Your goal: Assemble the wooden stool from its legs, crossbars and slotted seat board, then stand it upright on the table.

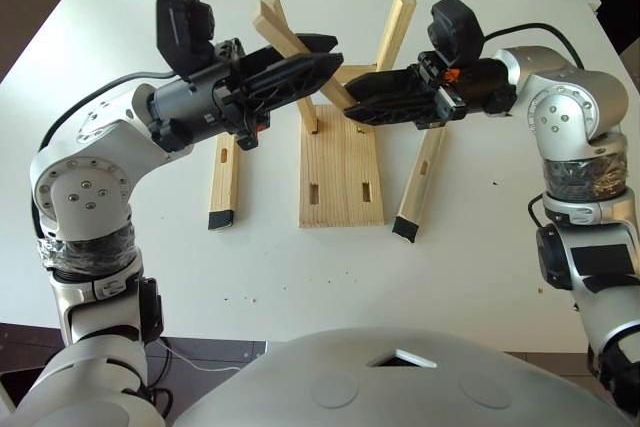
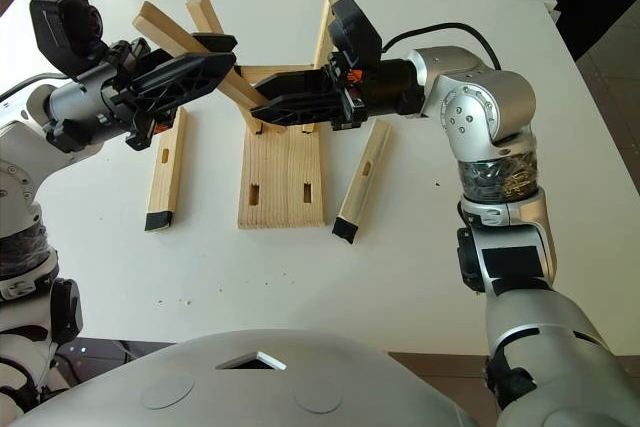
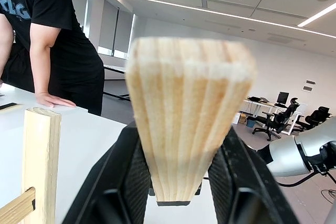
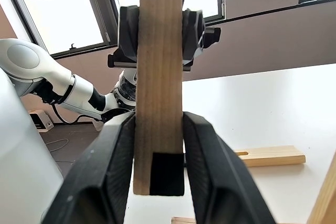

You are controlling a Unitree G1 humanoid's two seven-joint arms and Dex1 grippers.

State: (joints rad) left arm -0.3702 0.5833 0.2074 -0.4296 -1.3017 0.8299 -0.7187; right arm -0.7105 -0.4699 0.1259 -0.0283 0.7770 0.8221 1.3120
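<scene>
White table (image 1: 480, 247) carries the slotted board (image 1: 340, 187) lying flat, with a spare leg (image 1: 225, 182) on either side. Above the board's far end both pincers are clamped on one tilted crossbar (image 1: 278, 29), the left gripper (image 1: 325, 55) higher up and the right gripper (image 1: 358, 107) by its black-marked joining end. It looks like light, rigid wood with smooth faces, so it may pivot in a pinch; flat-face holds near mid-length, leaving the joining end free, seem safest
</scene>
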